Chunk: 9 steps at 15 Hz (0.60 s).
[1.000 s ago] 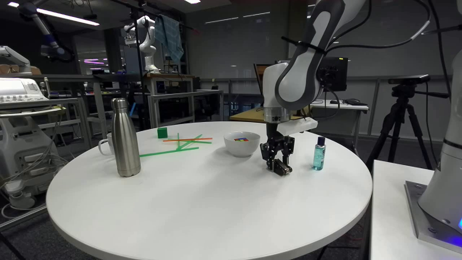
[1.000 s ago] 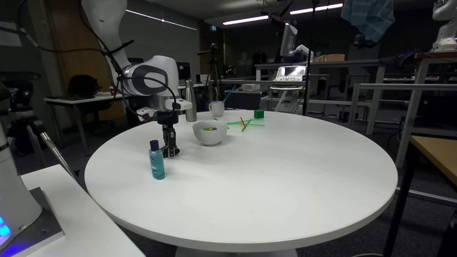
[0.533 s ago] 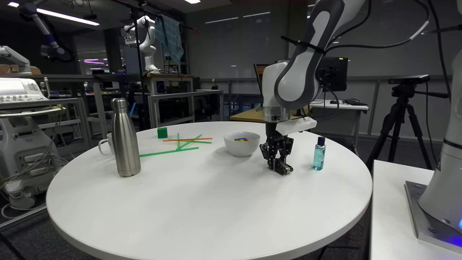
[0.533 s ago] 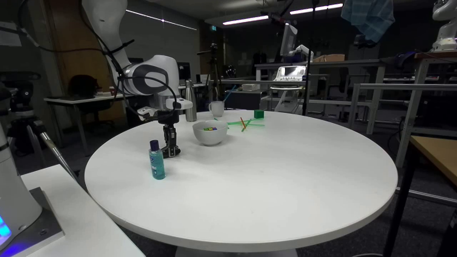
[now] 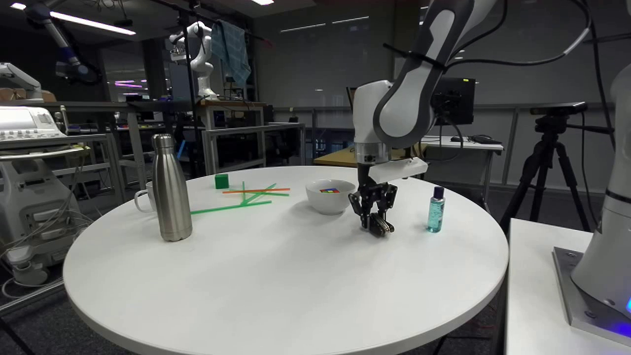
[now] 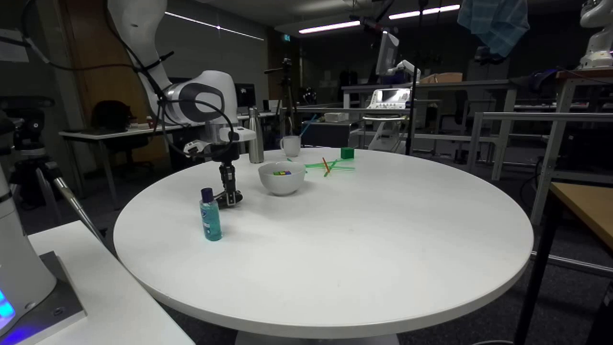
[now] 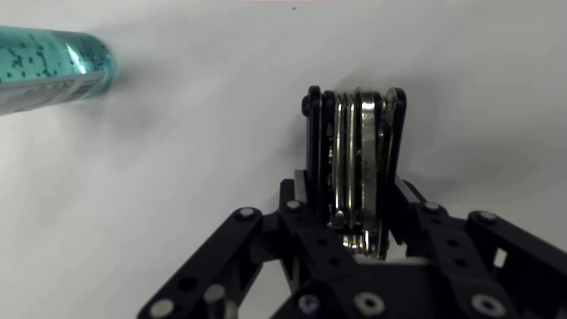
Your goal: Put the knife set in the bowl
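While the tool (image 7: 353,190) clamps the knife set (image 7: 366,164), long axis toward wrist view's top

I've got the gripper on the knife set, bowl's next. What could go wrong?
In the wrist view, the gripper holds the knife set with much of it sticking out past the fingers, so it might tilt or slip. The knife set sits lower than the rim of the bowl, so a sideways move without lifting could knock it. A multicoloured thing is in the bowl, so the knife set may land on it unevenly.
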{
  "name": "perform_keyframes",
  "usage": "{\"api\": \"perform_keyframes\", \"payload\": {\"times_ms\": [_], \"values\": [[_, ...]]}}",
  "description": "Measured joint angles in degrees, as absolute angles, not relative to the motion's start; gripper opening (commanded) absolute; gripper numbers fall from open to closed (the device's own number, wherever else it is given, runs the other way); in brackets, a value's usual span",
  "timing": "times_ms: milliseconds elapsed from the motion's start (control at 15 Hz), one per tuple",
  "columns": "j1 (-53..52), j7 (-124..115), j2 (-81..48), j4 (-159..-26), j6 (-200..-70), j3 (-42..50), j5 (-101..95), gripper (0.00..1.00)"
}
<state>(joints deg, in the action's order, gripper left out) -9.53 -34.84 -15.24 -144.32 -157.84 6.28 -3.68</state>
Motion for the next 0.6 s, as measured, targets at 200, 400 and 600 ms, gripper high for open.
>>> {"api": "perform_keyframes", "payload": {"times_ms": [200, 400, 600], "values": [[-10.68, -38.09, -14.91, -143.49, -157.62, 6.93, -5.91, 0.2], [-11.31, -40.62, -14.01, -142.6, -157.19, 7.12, -8.01, 0.2], [-11.63, -42.74, -12.75, -141.44, -155.71, 7.11, -10.37, 0.2]]}}
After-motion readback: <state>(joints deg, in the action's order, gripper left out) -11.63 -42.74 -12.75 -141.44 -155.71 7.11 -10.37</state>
